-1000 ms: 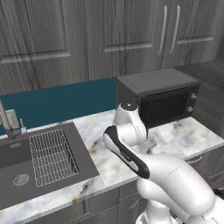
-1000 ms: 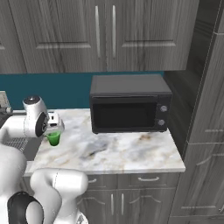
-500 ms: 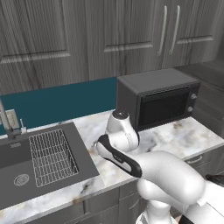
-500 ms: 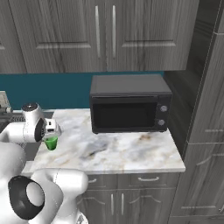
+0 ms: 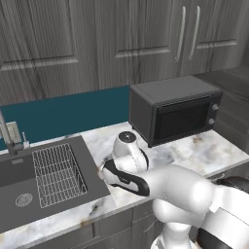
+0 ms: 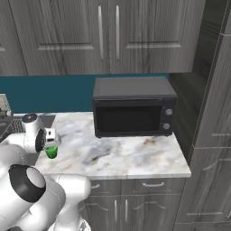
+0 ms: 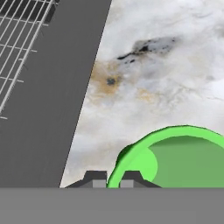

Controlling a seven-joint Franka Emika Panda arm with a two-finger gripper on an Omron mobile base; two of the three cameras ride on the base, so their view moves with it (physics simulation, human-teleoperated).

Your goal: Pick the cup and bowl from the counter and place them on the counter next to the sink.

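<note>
Left base view, arm: it rises from the lower right, folds forward over the table [image 5: 194, 151] and bends down at the wrist just right of the sink [image 5: 44, 175]; the hand itself is hidden behind the arm's white links.
Left base view, surroundings: a dark microwave [image 5: 172, 114] stands on the table behind the arm, and a wire rack [image 5: 58, 168] lies in the sink.

Right base view, arm: it reaches in from the lower left, with the wrist low over the left end of the table, next to the sink edge.
Right base view, cup [image 6: 51, 151]: bright green, upright, directly under the hand; whether its base touches the table I cannot tell.

Hand view, gripper [image 7: 113, 178]: pointing straight down, its two dark finger tips close together, one on each side of the cup's near rim, so it is pinching the cup by its wall.
Hand view, cup position: over the marble, just beside the dark sink border, with the rack at upper left.
</note>
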